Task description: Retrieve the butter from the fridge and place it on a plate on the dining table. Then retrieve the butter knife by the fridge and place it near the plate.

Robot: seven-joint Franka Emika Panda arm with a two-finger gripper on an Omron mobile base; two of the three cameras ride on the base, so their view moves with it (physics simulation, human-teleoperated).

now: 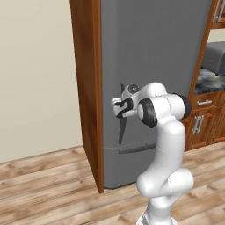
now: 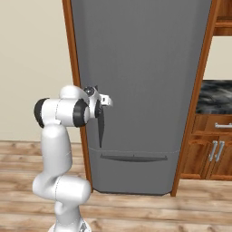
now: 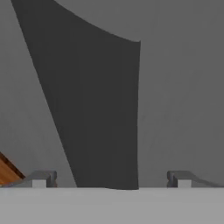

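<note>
Arm was folded at the elbow, forearm level, wrist turned toward the fridge (image 1: pixel 154 66) door. Gripper (image 3: pixel 111 179) sat right at the door's vertical handle (image 1: pixel 121 127), near the fridge's left edge; in the hand view the fingertips (image 3: pixel 40 179) stood wide apart with the dark handle (image 3: pixel 100 118) between them (touching or not, can't tell). One fridge, door closed. Two handles: one vertical, one horizontal (image 2: pixel 133 158) on the lower drawer. One wood side panel (image 1: pixel 90 88) at left, wood cabinets (image 2: pixel 213 154) at right.
</note>
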